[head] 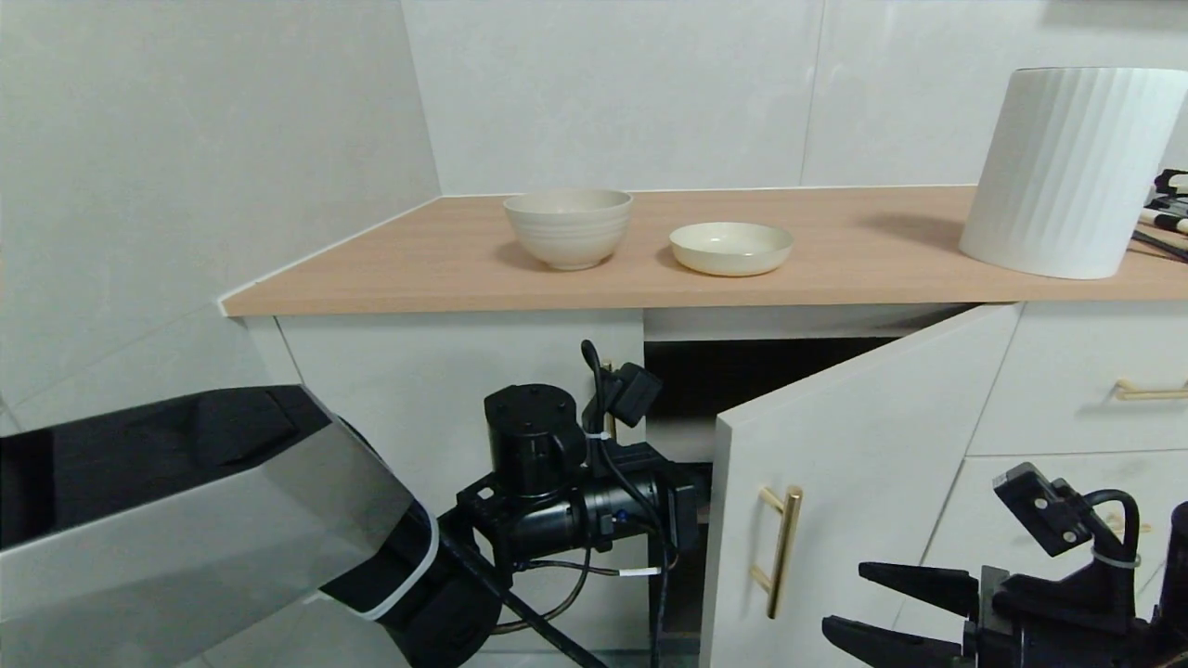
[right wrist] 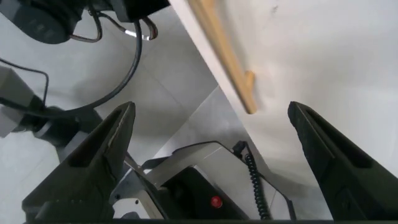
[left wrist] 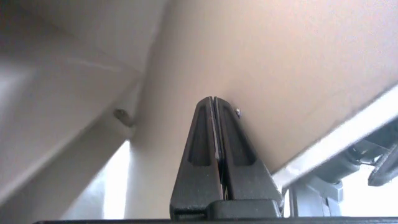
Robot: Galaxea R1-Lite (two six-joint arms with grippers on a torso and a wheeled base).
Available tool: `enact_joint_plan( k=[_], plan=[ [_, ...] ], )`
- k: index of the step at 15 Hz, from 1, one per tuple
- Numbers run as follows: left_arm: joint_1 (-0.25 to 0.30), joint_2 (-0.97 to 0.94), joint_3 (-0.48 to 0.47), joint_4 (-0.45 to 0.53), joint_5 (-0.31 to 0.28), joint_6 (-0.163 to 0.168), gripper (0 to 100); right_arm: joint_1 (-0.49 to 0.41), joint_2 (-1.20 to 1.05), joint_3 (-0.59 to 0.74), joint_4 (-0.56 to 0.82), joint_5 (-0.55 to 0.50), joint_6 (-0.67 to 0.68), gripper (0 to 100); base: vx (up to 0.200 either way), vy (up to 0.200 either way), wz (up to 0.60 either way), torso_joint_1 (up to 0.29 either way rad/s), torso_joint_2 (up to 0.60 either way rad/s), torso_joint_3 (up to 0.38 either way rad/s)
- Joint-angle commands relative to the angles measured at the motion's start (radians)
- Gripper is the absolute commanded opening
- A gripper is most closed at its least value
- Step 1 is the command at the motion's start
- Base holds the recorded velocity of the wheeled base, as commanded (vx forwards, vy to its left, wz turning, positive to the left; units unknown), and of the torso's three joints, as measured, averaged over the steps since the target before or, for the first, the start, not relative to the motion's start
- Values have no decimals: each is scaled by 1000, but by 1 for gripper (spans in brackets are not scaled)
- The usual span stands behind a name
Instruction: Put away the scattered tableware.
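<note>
The cream ribbed bowl [head: 568, 227] and shallow cream dish [head: 731, 248] sit on the wooden tabletop [head: 863, 250], high above both pincers. The left pincer [left wrist: 213, 102] is clenched empty, the right pincer [head: 845, 598] released.

The deep bowl [head: 568, 227] is cream with faint ringed bands; the shallow dish [head: 731, 248] plain pale cream. The counter [head: 863, 260] is light wood-grain, the cupboard door [head: 863, 445] white, its handle [head: 780, 552] gold.

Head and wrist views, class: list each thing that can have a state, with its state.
Cabinet door: open, swung outward.
Deep bowl: upright on counter.
Shallow dish: upright, empty.
Drawer: shut.
Left gripper: jaws shut, holding nothing.
Right gripper: jaws open, holding nothing.
</note>
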Motion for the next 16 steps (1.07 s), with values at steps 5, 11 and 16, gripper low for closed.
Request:
enact_joint_plan(
  k=[5,11,16],
  plan=[
    [-2,73,-123,63,3,-1,0,2,-12,11,1,1,1,100,0,0,0,0,0,0],
    [-2,70,-138,81,5,-21,0,19,-41,23,1,1,1,100,-133,0,0,5,2,0],
    [-2,98,-175,111,1,-22,0,62,-57,28,1,-7,1,100,0,0,0,0,0,0]
  ],
)
